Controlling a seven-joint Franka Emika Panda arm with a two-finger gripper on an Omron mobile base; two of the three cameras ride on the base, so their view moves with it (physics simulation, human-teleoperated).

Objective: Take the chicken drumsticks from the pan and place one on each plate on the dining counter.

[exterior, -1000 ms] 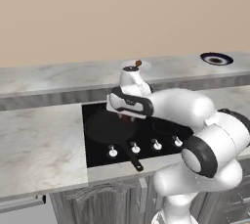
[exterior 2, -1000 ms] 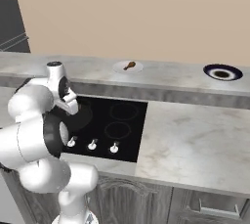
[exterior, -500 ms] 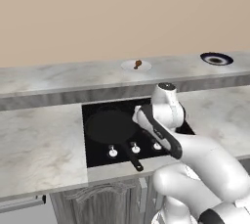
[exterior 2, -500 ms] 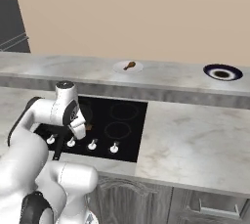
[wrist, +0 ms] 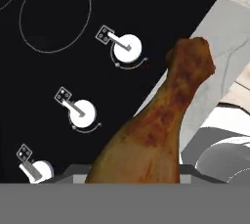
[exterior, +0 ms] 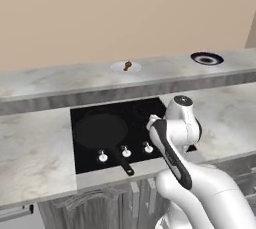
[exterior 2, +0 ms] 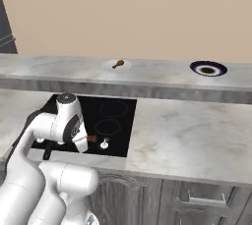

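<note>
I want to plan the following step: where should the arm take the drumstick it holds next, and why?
Probably up and across to the dark-rimmed plate: the gripper holds a drumstick low over the hob, and the whitish plate already carries one.

two rear base views share the hob [exterior: 120,133], hand view close above its knobs [wrist: 128,48]

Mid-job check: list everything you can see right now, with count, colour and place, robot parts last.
chicken drumsticks: two, orange-brown; one on the whitish plate, one held in the gripper
plates: two on the dining counter; whitish plate mid-ledge, navy-rimmed plate to its right, with no drumstick on it
pan: one, black, on the hob's left, nothing in it
hob: one, black glass, set in the lower worktop
knobs: four, white, along the hob's front
gripper: one, shut on the drumstick, above the hob's front edge
</note>
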